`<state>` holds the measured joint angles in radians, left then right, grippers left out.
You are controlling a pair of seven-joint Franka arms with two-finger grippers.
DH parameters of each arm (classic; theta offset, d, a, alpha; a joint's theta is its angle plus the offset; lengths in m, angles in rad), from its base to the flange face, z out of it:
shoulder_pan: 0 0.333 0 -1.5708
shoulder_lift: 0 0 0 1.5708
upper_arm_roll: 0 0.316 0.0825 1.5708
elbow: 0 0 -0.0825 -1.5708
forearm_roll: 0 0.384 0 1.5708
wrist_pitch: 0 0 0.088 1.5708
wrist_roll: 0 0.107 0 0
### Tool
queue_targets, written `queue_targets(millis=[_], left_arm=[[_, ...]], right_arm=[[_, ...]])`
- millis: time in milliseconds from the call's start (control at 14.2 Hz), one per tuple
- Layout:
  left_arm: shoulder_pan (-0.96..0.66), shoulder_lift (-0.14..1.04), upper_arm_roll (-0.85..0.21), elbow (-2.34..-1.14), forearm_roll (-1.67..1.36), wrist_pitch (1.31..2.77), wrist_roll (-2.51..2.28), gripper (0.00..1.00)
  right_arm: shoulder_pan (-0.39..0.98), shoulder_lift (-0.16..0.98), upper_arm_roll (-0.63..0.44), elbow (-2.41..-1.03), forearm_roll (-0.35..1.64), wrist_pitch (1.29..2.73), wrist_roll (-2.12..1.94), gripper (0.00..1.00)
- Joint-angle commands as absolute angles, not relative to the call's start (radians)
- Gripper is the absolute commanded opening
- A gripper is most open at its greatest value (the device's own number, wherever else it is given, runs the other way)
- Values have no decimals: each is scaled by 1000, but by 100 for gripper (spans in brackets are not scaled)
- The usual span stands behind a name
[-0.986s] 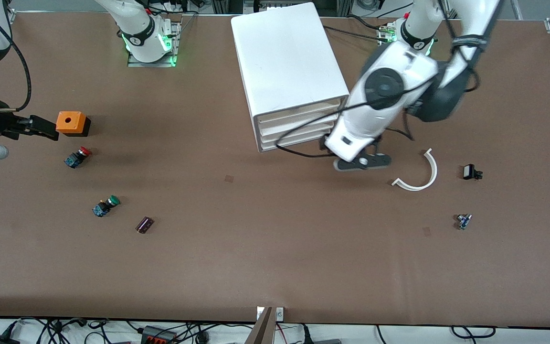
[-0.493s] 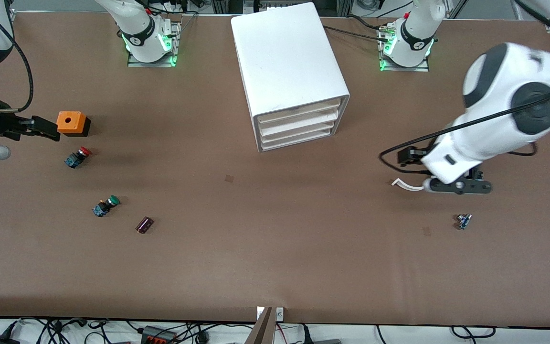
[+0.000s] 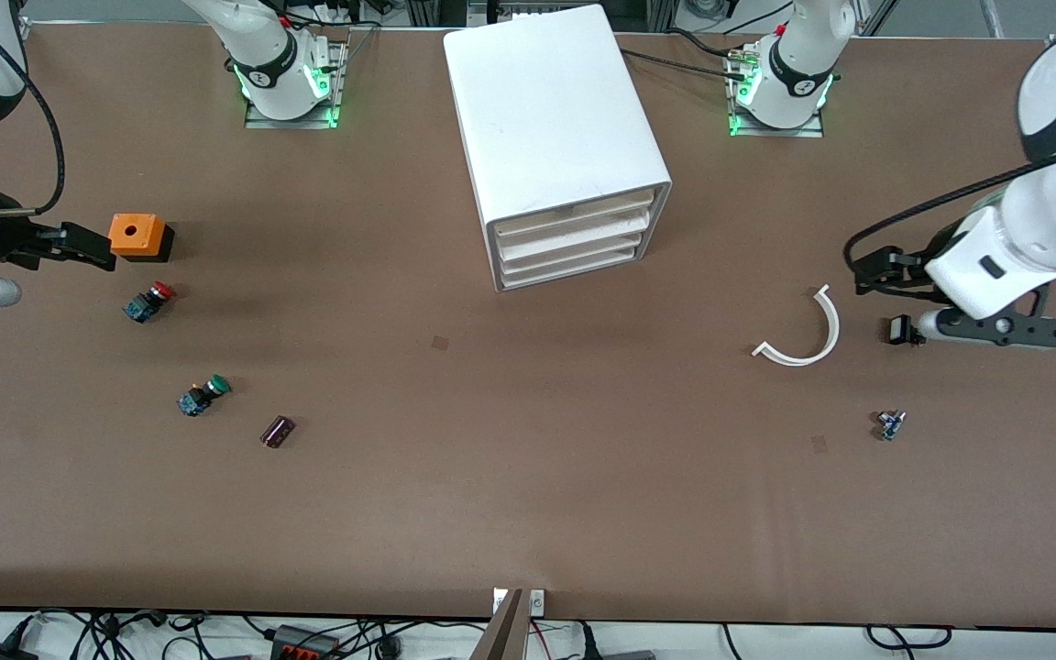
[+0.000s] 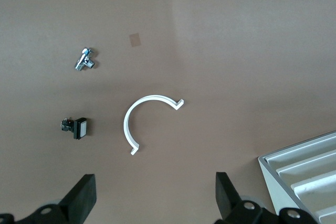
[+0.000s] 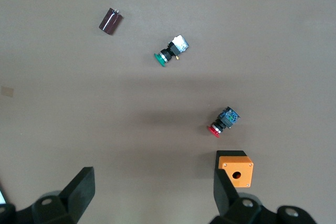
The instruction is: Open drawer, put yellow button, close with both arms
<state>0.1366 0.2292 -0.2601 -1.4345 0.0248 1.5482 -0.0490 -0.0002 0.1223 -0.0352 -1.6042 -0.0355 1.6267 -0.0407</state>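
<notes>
The white cabinet [image 3: 555, 119] stands at mid-table with all its drawers pushed in; the top drawer [image 3: 574, 213] is shut. A corner of it shows in the left wrist view [image 4: 302, 169]. The yellow button is out of view. My left gripper [image 3: 995, 328] hangs over the table toward the left arm's end, beside a small black part [image 3: 902, 330]; its fingers are open and empty in the left wrist view [image 4: 155, 200]. My right gripper [image 3: 79, 246] waits beside an orange box [image 3: 138, 236], open and empty in the right wrist view [image 5: 152, 195].
A red-capped switch [image 3: 149, 301] [image 5: 223, 121], a green-capped switch [image 3: 203, 395] [image 5: 170, 52] and a dark cylinder [image 3: 278, 431] lie toward the right arm's end. A white arc [image 3: 803, 335] [image 4: 147, 119] and a small metal part [image 3: 890, 424] lie toward the left arm's end.
My left arm has swung away from in front of the cabinet, over the white arc, toward the left arm's end of the table. The right arm has not moved.
</notes>
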Motion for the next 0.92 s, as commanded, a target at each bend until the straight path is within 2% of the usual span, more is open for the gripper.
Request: queue_targets(millis=[0,141,211,563,845], left_arm=[[17,82,-77,-1606,-28,1684,82,100],[-9,-15,-48,-1731,-28,1791,95,100],[-27,-37,-37,-1756,-23,1807,95,100],[-9,-31,-37,-1750,-17,1760,92,100],[-9,-20,-40,-1727,-12,1746,97,100]], right_arm=[[3,101,-40,-1629,-35,1632,-55,100],[5,95,-40,-1640,-35,1641,-55,100],[3,94,-40,-1640,-35,1643,-55,100],[5,2,-40,-1745,-35,1713,-55,100],[5,-2,-40,-1744,-38,1712,-55,100]])
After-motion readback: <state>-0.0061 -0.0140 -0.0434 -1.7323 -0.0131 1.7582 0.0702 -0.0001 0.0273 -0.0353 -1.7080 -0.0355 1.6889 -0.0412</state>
